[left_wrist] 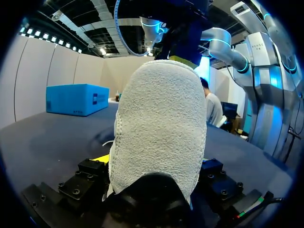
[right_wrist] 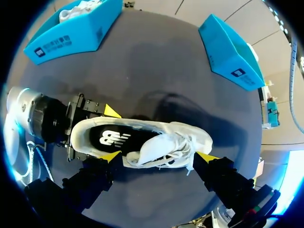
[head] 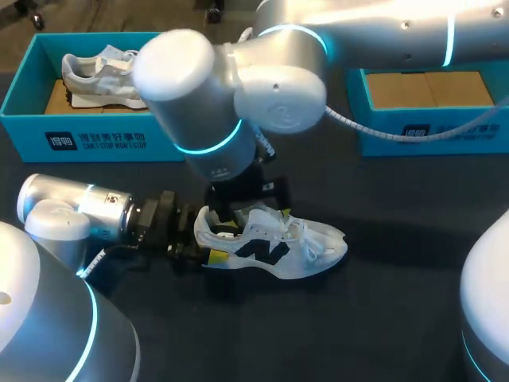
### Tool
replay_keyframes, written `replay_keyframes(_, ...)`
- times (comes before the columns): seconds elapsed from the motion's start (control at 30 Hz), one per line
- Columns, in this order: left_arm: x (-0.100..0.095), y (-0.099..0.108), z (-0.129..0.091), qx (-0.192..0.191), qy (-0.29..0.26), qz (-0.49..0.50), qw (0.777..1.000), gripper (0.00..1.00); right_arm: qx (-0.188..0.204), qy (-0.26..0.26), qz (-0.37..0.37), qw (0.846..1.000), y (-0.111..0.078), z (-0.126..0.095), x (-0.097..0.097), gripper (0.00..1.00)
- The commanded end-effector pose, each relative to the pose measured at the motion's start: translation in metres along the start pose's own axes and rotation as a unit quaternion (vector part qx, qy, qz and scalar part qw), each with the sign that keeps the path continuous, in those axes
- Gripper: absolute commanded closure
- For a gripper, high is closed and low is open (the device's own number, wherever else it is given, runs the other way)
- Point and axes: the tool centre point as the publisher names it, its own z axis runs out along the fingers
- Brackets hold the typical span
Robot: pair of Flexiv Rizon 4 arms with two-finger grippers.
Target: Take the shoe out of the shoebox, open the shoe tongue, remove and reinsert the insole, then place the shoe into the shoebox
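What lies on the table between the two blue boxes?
Nothing: the right wrist view shows bare table between the shoebox holding a grey shoe and the other blue box. In the head view my right arm covers most of that stretch.

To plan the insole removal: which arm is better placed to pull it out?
Right. The right gripper hangs open above the shoe, over the insole; the left gripper clamps the heel.
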Motion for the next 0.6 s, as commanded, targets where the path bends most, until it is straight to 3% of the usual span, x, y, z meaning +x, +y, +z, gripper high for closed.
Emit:
replay_keyframes(0.03,-0.003,0.009,0.003,0.001,-0.001,0.0,1.0,1.0,-0.011,-0.113,0.112,0.987,-0.006,0.006,0.013,0.0)
replay_keyframes(0.37,-0.003,0.009,0.003,0.001,-0.001,0.0,1.0,1.0,-0.02,-0.111,0.131,0.985,-0.005,0.013,0.014,0.0)
replay_keyframes(0.6,-0.003,0.009,0.003,0.001,-0.001,0.0,1.0,1.0,-0.021,-0.1,0.142,0.985,-0.006,0.018,0.014,0.27)
